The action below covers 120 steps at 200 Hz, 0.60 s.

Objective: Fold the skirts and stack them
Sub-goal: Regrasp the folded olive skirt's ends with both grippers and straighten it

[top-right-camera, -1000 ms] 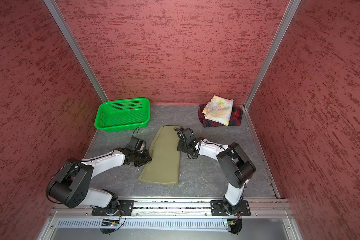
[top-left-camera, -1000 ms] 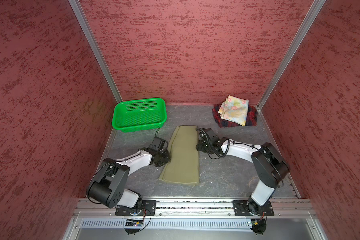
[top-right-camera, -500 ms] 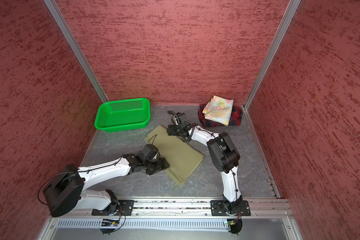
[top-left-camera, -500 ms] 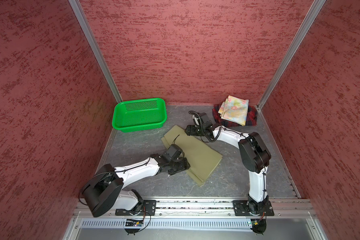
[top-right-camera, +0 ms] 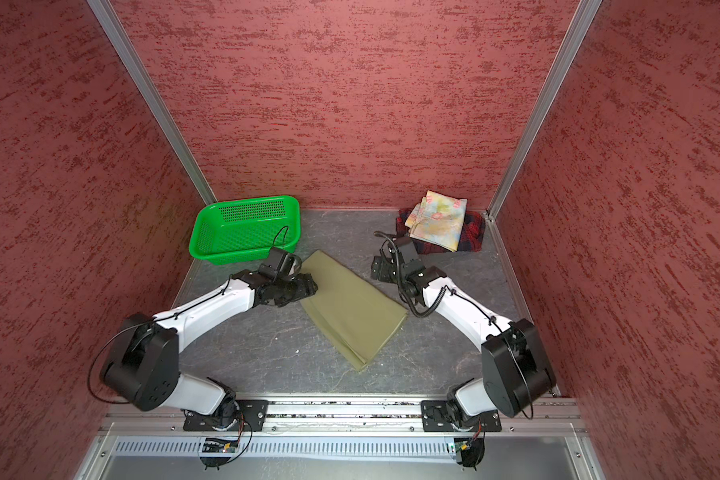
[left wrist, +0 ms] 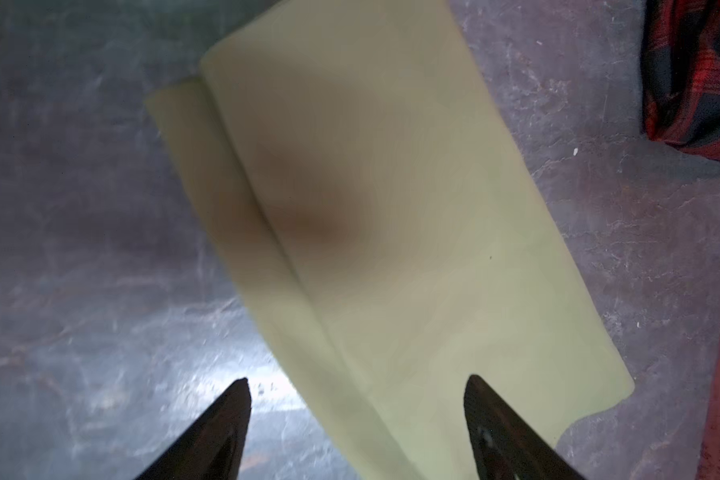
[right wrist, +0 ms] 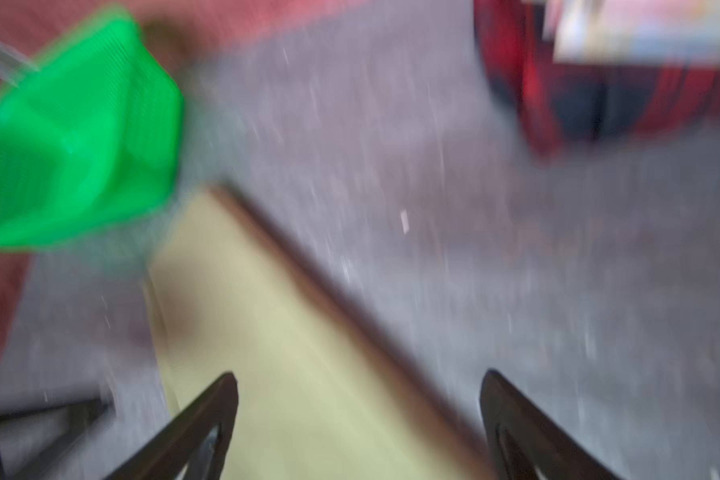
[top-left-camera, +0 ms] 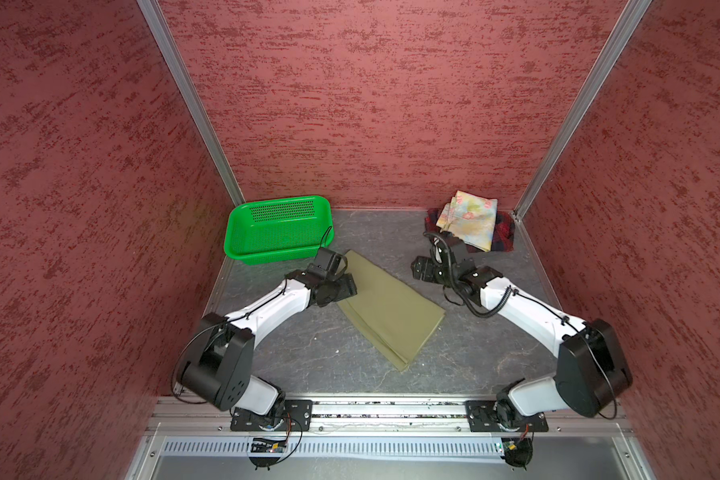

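Olive skirt [top-left-camera: 387,307] is laid folded on the table [top-left-camera: 308,353], its long axis running diagonally from beside the green basket [top-left-camera: 242,245] toward the front right. Its far end is overlapped by the left gripper [left wrist: 356,382], spread wide and empty. The right gripper [right wrist: 358,374], likewise spread and empty, is held just off the long right edge, toward the floral skirt [top-left-camera: 472,220] stacked on the plaid skirt [top-left-camera: 504,237].

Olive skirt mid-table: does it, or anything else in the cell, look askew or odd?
The olive skirt lies diagonally on the table, folded unevenly: a strip of its lower layer shows along one long edge. It lies apart from the floral skirt stacked on the plaid skirt. Nothing looks spilled or damaged.
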Each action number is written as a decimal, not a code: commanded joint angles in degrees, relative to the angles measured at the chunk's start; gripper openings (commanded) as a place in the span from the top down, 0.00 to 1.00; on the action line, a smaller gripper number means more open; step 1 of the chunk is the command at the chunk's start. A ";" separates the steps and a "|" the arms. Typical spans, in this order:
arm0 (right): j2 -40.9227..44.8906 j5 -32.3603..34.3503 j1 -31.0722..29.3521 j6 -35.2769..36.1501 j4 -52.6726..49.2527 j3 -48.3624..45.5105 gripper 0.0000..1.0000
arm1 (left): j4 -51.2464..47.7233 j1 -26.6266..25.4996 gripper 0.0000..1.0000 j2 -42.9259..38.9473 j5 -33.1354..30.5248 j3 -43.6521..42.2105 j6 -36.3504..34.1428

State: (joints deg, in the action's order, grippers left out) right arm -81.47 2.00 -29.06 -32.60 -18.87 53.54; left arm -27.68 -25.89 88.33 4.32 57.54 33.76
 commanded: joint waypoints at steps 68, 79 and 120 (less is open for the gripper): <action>-1.47 1.71 -4.95 -12.14 -0.49 -8.94 0.08 | -4.66 -1.36 0.25 20.18 -8.54 15.65 -12.86; -4.22 1.52 -4.94 -12.01 0.18 -8.50 0.08 | -5.25 -1.36 0.26 20.42 -8.33 15.30 -12.60; -13.56 3.00 -4.21 -9.17 0.67 -3.69 0.08 | -7.39 -1.25 0.29 19.67 -5.76 12.17 -9.95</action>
State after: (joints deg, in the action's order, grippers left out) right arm -91.02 2.87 -33.89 -42.30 -19.40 47.05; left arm -32.84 -27.07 109.19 -2.83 71.79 22.63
